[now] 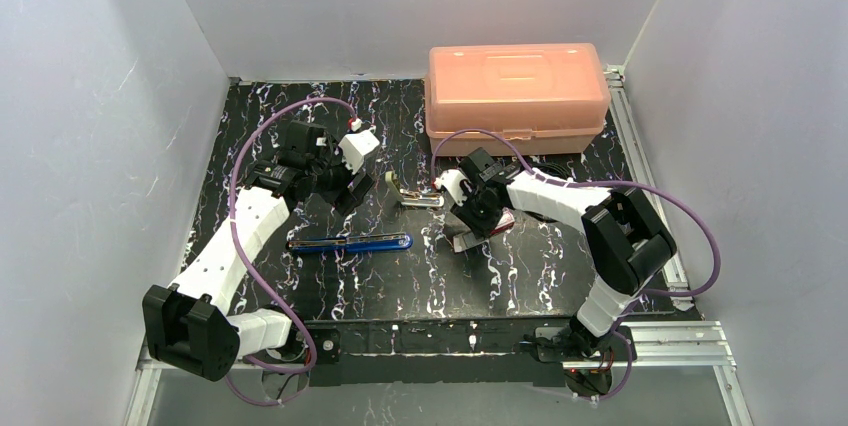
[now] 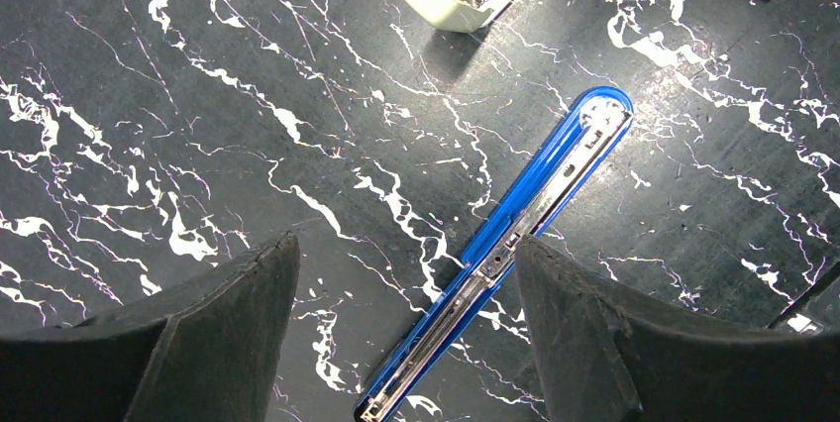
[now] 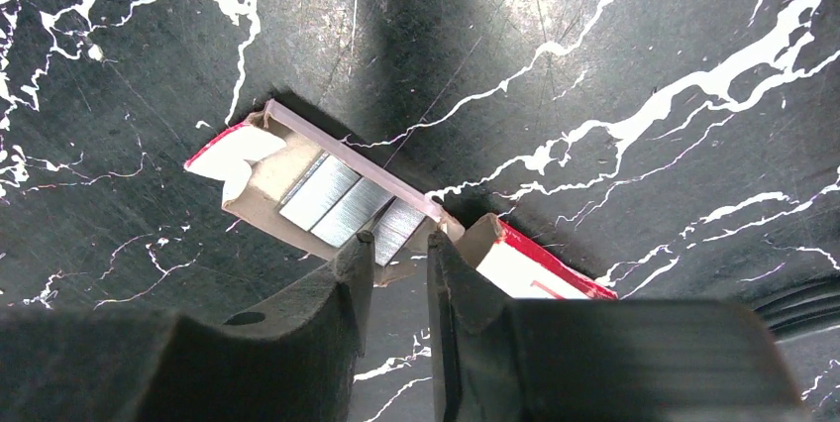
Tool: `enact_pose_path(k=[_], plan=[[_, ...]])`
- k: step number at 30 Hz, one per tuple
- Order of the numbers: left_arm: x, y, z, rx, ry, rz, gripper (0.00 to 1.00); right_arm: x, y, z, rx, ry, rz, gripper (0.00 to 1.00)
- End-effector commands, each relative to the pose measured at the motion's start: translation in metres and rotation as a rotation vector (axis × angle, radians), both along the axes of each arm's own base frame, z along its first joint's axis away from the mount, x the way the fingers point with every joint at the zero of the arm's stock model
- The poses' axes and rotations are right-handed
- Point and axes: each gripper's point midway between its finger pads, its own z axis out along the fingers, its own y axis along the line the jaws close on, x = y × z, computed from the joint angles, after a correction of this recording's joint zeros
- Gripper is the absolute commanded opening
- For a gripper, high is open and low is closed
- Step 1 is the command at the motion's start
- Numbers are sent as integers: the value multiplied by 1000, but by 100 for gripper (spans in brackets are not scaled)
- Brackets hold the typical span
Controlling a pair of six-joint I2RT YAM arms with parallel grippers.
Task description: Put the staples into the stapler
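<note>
Here's the right gripper (image 3: 401, 244), down at the staples (image 3: 337, 199) in the pale tray (image 3: 347, 157)!
Its fingers (image 3: 347, 273) are nearly together at one strip's end, grip unclear; left gripper (image 2: 404, 244) spread wide over the blue stapler (image 2: 555, 169); red box (image 3: 540, 268) print unreadable.
</note>
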Motion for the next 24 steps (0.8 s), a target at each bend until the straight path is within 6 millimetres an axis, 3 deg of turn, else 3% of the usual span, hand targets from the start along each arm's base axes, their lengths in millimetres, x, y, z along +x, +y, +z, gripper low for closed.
enact_pose_path(k=[1, 16, 24], plan=[[-3, -1, 6, -12, -6, -17, 78, 7, 9, 11, 35, -7, -6, 36], [-4, -1, 4, -13, -5, -19, 78, 3, 7, -2, 14, 29, -20, 40], [-4, -1, 3, -9, -6, -19, 78, 9, 3, 0, -11, 1, -29, 34]])
